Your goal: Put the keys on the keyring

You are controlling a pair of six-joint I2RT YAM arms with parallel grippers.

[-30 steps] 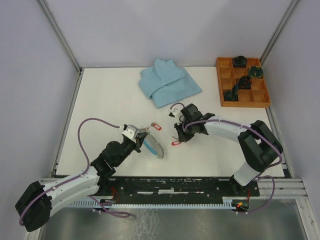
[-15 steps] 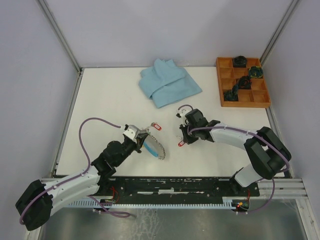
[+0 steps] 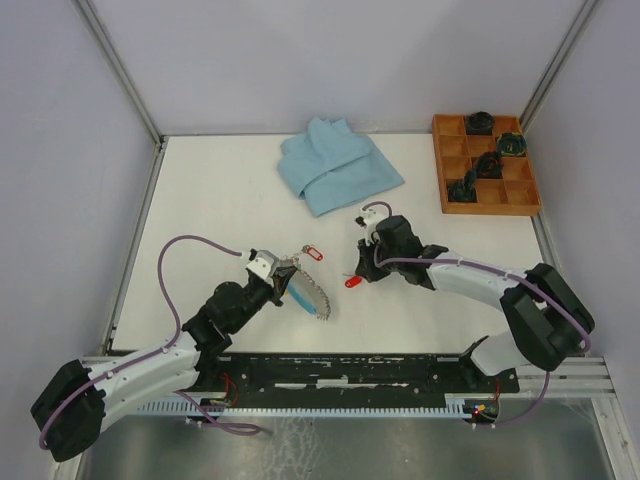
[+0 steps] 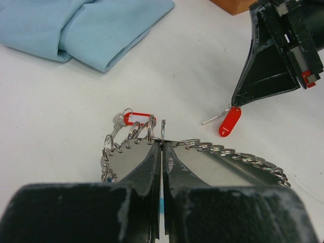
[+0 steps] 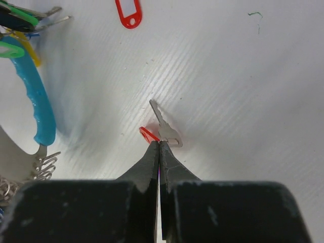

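The right gripper, pinching the red-tagged key, should be easing toward nine o'clock, where the closed left gripper is holding the keyring.

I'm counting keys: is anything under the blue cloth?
Nothing pokes out around the cloth; it lies folded on the table, and its folds cover whatever may be beneath.

Site: robot lab test cell. Evidence: white tabletop boxed in by plain pale panels w/ alu. posts. Left arm & right arm bolted to black rail at near edge. Purple cable exposed. Props: compartment tray, cloth, keyring, red-tagged keys.
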